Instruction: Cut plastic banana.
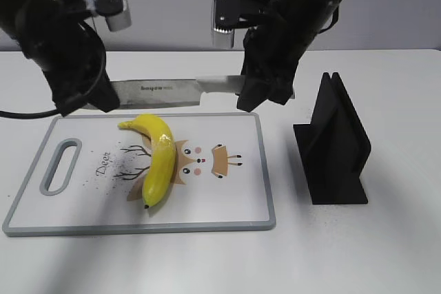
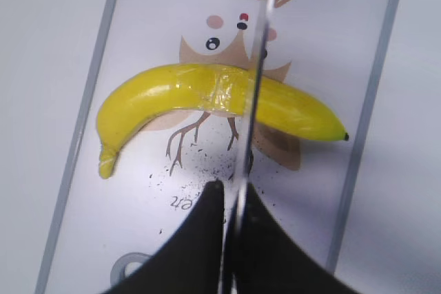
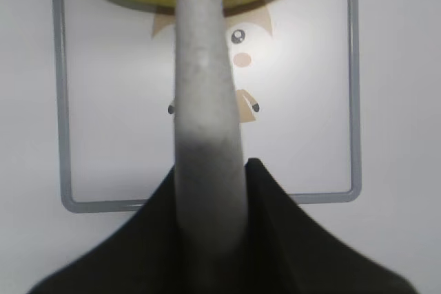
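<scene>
The plastic banana (image 1: 157, 158) is laid on the cutting board (image 1: 234, 204) (intact); the knife (image 1: 172, 91) is gripped above it by both the left end effector (image 1: 96, 98) and right end effector (image 1: 251, 94).

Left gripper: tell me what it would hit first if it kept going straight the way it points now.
Probably the plastic banana. The left gripper is shut on the knife, whose blade runs straight ahead across the banana's middle. Height is unclear, so it might pass over and meet the cutting board.

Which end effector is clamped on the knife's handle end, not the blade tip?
The right end effector holds the knife handle; the left end effector pinches the blade tip.
</scene>
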You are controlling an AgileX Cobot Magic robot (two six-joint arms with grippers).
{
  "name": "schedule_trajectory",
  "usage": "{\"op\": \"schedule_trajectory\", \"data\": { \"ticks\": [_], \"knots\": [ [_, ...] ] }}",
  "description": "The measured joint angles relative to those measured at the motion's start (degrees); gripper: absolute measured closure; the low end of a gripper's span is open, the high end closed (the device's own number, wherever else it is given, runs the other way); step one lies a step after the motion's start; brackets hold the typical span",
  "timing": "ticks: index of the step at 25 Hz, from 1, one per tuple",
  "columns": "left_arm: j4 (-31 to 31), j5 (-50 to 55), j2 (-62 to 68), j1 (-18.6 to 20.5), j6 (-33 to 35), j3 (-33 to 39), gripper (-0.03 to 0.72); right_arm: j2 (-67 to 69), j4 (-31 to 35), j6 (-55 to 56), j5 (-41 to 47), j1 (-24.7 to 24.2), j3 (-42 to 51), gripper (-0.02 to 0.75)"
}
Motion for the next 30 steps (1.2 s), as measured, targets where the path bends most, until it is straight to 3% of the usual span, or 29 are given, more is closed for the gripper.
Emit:
{"op": "schedule_trajectory", "data": {
  "ticks": [8, 10, 16, 18, 20, 23, 28, 30],
  "knots": [
    [-0.39, 1.91, -5.67, 0.00, -0.05, 0.00, 0.646, -3.68, 1.86, -1.44, 0.62, 0.19, 0.00, 0.563],
    [-0.89, 1.84, -5.73, 0.10, -0.18, 0.00, 0.566, -3.68, 2.02, -1.50, 0.81, 0.19, 0.00, 0.566],
    [-2.17, -0.04, -5.86, 0.18, -0.47, -0.13, 0.089, -3.68, 2.02, -0.67, 0.58, -0.18, 0.00, 0.575],
    [-2.23, -1.43, -6.02, 0.34, -0.66, -0.91, 0.027, -3.68, 1.83, -0.05, 0.46, -0.36, 0.00, 0.575],
    [-1.98, -3.67, -6.65, 0.98, -2.34, -1.82, 0.015, -3.68, 0.65, 0.71, 0.82, -0.36, 0.00, 0.576],
    [2.41, -6.90, -8.23, 2.32, -11.73, -3.21, 0.027, -3.74, -1.82, 5.07, 1.29, -0.36, 0.00, 0.576],
    [21.79, -6.01, -8.73, 5.55, -45.34, -6.22, 0.049, -4.97, -5.49, 18.34, 1.68, -0.40, -1.07, 0.576],
    [26.48, -2.93, -8.73, 7.60, -54.55, -7.15, 0.054, -5.52, -7.70, 25.14, 1.75, -0.47, -2.73, 0.576]
  ]
}}
